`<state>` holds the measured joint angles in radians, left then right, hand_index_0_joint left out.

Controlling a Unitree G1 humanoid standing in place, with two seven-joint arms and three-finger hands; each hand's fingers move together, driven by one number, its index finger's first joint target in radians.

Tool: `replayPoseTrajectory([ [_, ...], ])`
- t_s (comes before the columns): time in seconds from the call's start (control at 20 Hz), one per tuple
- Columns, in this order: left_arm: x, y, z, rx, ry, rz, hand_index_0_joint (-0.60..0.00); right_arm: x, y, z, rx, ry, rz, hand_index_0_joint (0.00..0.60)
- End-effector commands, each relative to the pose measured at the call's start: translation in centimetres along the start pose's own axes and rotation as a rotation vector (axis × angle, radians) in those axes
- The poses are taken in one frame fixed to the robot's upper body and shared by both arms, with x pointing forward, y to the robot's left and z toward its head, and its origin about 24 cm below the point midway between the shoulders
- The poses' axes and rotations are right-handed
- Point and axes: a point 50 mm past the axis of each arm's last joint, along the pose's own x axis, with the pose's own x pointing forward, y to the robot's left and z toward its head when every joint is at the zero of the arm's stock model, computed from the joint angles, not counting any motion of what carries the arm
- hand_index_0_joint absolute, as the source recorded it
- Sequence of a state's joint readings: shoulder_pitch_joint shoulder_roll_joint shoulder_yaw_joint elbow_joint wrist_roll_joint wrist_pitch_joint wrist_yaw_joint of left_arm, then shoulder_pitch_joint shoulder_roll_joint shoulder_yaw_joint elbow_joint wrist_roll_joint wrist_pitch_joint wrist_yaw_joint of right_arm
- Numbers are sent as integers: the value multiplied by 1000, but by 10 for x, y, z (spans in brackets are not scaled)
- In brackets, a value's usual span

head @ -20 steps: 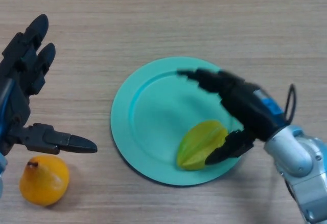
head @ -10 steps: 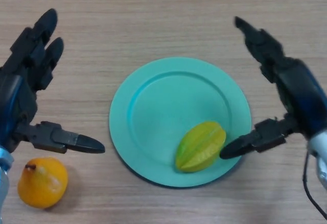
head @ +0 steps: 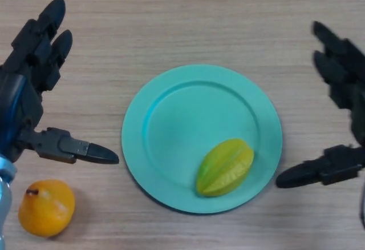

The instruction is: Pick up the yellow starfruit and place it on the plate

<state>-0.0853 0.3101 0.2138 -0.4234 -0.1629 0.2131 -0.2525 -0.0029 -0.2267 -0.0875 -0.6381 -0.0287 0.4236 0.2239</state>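
Starfruit (head: 224, 167): laid on plate (head: 171, 119), lower right; placement judged done.
Right robot hand (head: 342, 167): spread, clear of plate.
Left robot hand (head: 25, 104): spread, idle.

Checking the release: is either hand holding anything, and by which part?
Nothing is held. Left hand and right hand are open, clear of the yellow starfruit.

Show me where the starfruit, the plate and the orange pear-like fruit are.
starfruit (head: 224, 167), head view, middle of its body.
plate (head: 188, 113), head view, bare inner surface.
orange fruit (head: 47, 208), head view, middle of its skin.
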Motion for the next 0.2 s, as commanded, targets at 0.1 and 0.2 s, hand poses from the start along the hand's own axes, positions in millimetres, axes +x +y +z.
replayPoseTrajectory([
  [0.1, -2, 6, 30, 88, -188, 16, 0, -7, -12, 26, -7, -186, -70, 0],
  [0.2, -3, 5, 28, 76, -174, 10, 0, -7, -14, 24, -1, -178, -76, 0],
])
